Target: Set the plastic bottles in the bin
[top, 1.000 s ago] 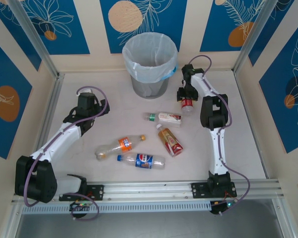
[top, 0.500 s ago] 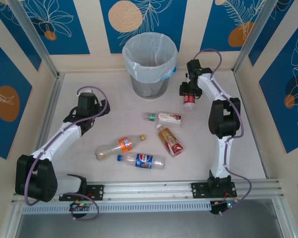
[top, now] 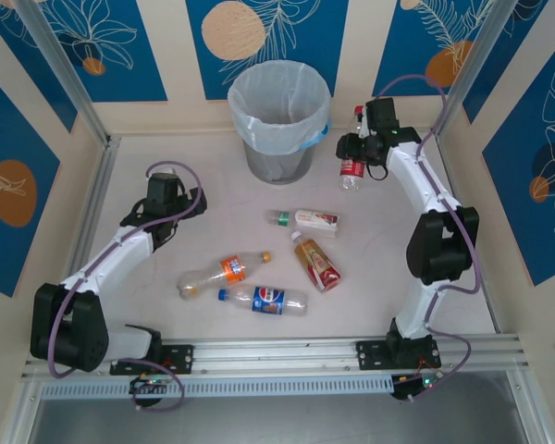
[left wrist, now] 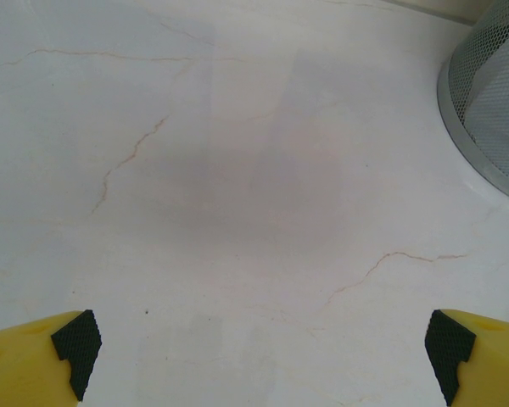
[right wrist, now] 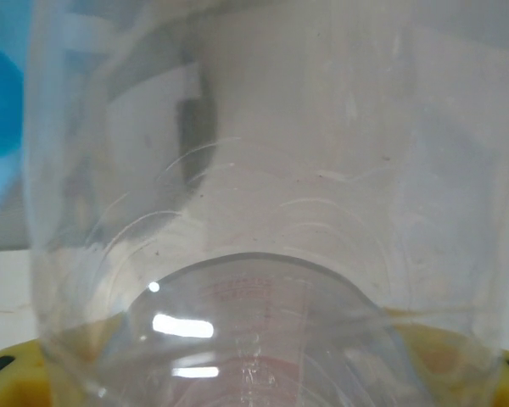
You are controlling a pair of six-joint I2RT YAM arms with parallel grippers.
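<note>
Beside the bin (top: 279,165) — right gripper (top: 354,153) clamps bottle (top: 351,170).

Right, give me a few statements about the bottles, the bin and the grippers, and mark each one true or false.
1. The right gripper holds the red-labelled bottle. True.
2. The bin lies tipped on its side. False: the bin stands upright.
3. The blue-labelled bottle lies on its side on the table. True.
4. The left gripper clamps the orange-labelled bottle. False: the left gripper is open over bare table, apart from the orange-labelled bottle.
</note>
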